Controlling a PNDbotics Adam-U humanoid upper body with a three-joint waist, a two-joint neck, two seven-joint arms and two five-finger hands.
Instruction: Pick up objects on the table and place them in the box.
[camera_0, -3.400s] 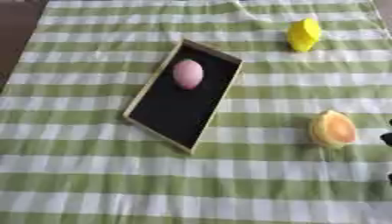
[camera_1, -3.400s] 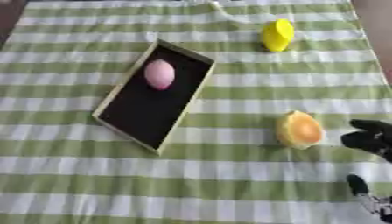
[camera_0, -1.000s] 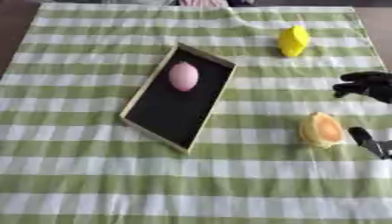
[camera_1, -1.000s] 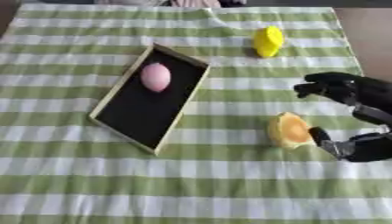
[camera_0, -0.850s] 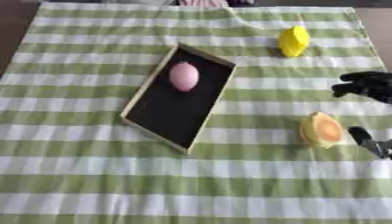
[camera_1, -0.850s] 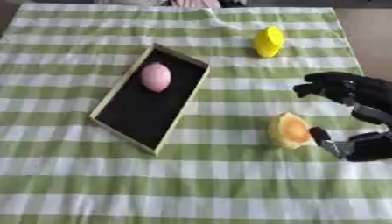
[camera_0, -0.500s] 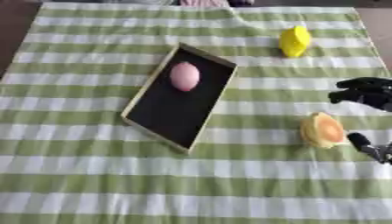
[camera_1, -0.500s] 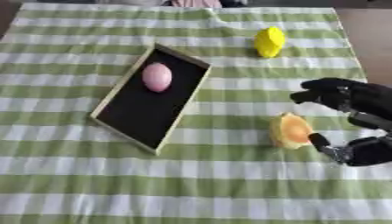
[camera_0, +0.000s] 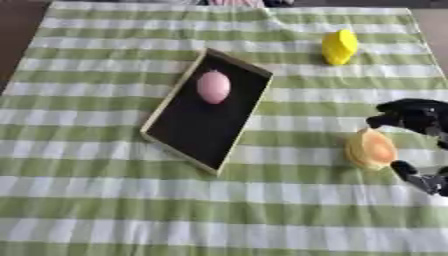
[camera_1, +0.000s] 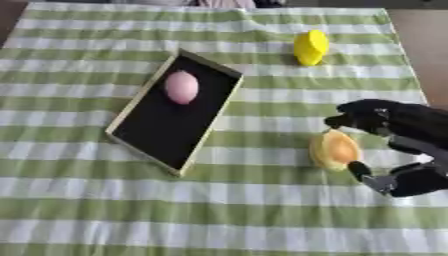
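Beside orange object (camera_1: 333, 149), right hand (camera_1: 404, 150), fingers (camera_1: 354, 118) seemingly spread.

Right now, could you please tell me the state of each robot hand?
Left robot hand: not in view.
Right robot hand: open, fingers and thumb either side of the orange fruit, not closed on it.

The table (camera_0: 52, 200) is covered by a green-and-white striped cloth (camera_0: 105, 220). A shallow black box (camera_0: 210, 117) with a pale wooden rim lies askew on the cloth, left of centre. A yellow object (camera_0: 339, 47) stands near the far right edge. An orange-yellow object (camera_1: 333, 149) lies right of the box, well apart from it.
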